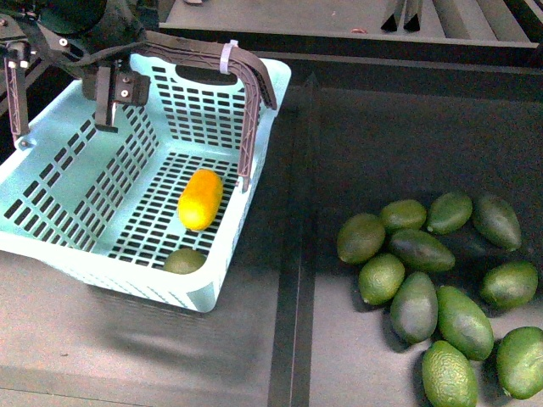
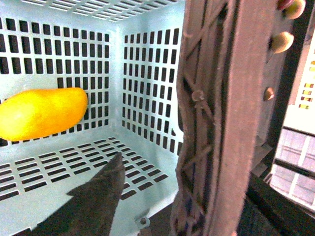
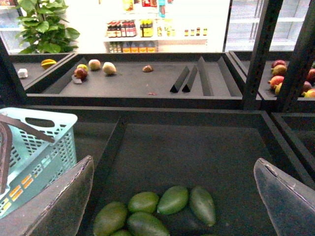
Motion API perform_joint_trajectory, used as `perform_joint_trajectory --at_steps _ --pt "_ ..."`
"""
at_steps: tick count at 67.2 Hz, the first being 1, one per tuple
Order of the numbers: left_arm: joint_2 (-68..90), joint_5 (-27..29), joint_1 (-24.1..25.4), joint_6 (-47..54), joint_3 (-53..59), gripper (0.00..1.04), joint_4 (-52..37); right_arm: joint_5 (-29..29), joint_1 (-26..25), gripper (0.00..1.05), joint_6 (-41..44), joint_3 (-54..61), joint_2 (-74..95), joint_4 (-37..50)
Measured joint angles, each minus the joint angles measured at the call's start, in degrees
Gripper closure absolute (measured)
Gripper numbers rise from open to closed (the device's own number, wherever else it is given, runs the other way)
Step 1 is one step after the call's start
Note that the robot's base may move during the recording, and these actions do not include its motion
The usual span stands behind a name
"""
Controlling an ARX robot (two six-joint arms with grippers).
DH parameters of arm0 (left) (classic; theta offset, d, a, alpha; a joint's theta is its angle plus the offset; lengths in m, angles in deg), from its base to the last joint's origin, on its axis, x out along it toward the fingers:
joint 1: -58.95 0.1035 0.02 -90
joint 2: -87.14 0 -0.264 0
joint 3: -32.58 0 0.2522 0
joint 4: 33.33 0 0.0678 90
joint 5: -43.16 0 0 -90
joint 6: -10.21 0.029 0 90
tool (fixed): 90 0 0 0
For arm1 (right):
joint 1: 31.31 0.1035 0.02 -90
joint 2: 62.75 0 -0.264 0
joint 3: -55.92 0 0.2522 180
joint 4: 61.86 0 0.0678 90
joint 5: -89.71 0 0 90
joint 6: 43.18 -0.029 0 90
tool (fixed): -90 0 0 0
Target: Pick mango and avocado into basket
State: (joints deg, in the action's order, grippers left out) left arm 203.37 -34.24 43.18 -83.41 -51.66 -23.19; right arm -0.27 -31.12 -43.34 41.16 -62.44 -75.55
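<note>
Shelf: your dark tray shelf (image 1: 356, 144) carries everything.
Basket (image 1: 51, 182): holds the mango (image 1: 200, 199) and the avocado (image 1: 184, 260).
Left gripper (image 1: 59, 102): over the basket, gripping its brown handle.
Right gripper (image 3: 172, 196): jaws open on the near side of the avocado pile (image 1: 441, 288).

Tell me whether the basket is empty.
Not empty. The basket holds the mango on its slotted floor and the avocado against its near wall. The other avocados lie outside it.
</note>
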Motion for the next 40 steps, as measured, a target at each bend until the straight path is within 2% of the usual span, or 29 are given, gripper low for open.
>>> perform_joint_trajectory --at_steps 7,11,18,23,30,31,33,34,38,40 --pt "-6.7 3.6 0.0 -2.6 5.5 0.22 -0.1 0.0 0.0 0.09 0.0 0.0 0.0 0.0" --pt "-13.0 8.5 0.0 -3.0 10.3 0.07 4.0 0.0 0.0 0.09 0.0 0.0 0.0 0.0" --pt "-23.2 16.3 -0.9 -1.6 16.3 0.08 14.7 0.0 0.0 0.09 0.0 0.0 0.0 0.0" --pt "-30.0 18.8 -2.0 -1.7 17.8 0.08 23.5 0.0 0.0 0.09 0.0 0.0 0.0 0.0" --pt "-33.3 19.0 -2.5 -1.8 18.0 0.08 25.1 0.0 0.0 0.09 0.0 0.0 0.0 0.0" --pt "-33.5 17.6 -2.3 1.3 18.9 0.1 22.6 0.0 0.0 0.09 0.0 0.0 0.0 0.0" --pt "-34.5 11.6 -1.4 10.0 24.0 0.17 10.3 0.0 0.0 0.09 0.0 0.0 0.0 0.0" --pt "-34.8 9.8 -1.1 11.5 25.6 0.19 7.0 0.0 0.0 0.09 0.0 0.0 0.0 0.0" --pt "-36.4 2.1 0.8 35.6 38.2 0.33 -18.0 0.0 0.0 0.09 0.0 0.0 0.0 0.0" --pt "-37.2 1.0 1.4 44.8 42.2 0.38 -27.1 0.1 0.0 0.09 0.0 0.0 0.0 0.0"
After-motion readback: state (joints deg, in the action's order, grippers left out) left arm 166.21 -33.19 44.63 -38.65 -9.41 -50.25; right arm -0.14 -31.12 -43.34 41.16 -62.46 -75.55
